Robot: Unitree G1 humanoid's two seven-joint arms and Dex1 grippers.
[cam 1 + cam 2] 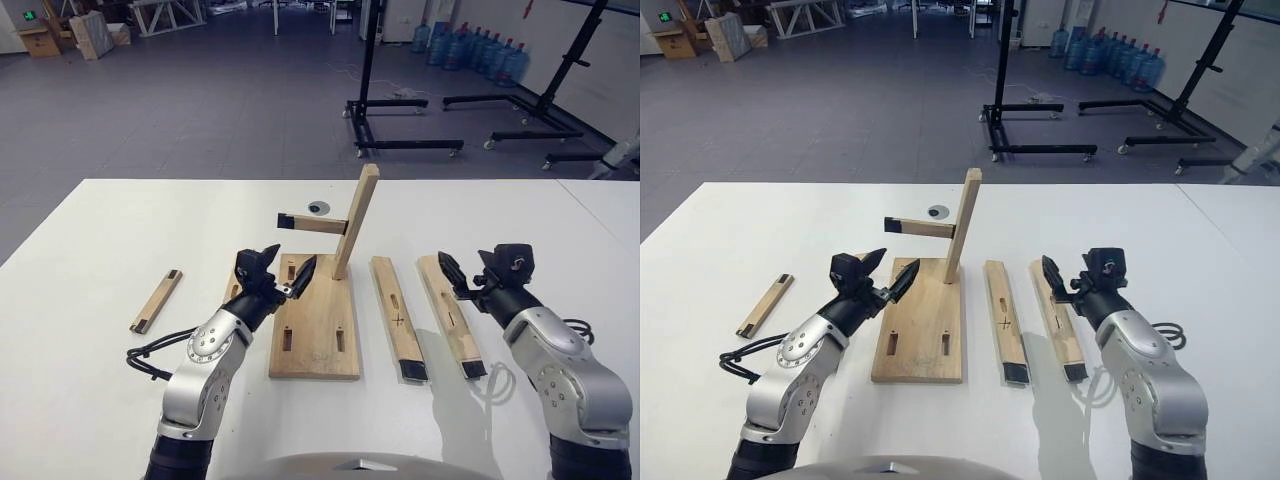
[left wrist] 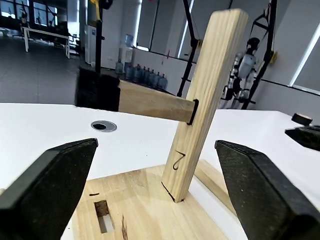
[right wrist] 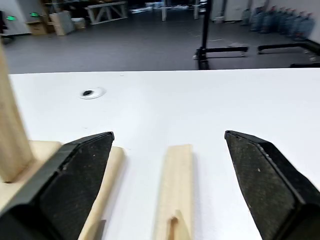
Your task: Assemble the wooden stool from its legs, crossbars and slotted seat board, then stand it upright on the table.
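Note:
The slotted seat board (image 1: 315, 325) lies flat on the white table. One leg (image 1: 357, 220) stands upright in its far slot, with a black-tipped crossbar (image 1: 312, 224) sticking out toward the left. My left gripper (image 1: 287, 268) is open just above the board's far-left corner, facing the upright leg (image 2: 207, 100). Two more legs (image 1: 398, 315) (image 1: 450, 312) lie flat to the right of the board. My right gripper (image 1: 470, 272) is open over the far end of the rightmost leg (image 3: 175, 185). A short crossbar (image 1: 156, 300) lies apart at the left.
A round cable hole (image 1: 318, 208) sits in the table behind the upright leg. A black cable (image 1: 150, 355) loops beside my left arm and another by my right arm. Black wheeled stands (image 1: 405, 110) are on the floor beyond the table.

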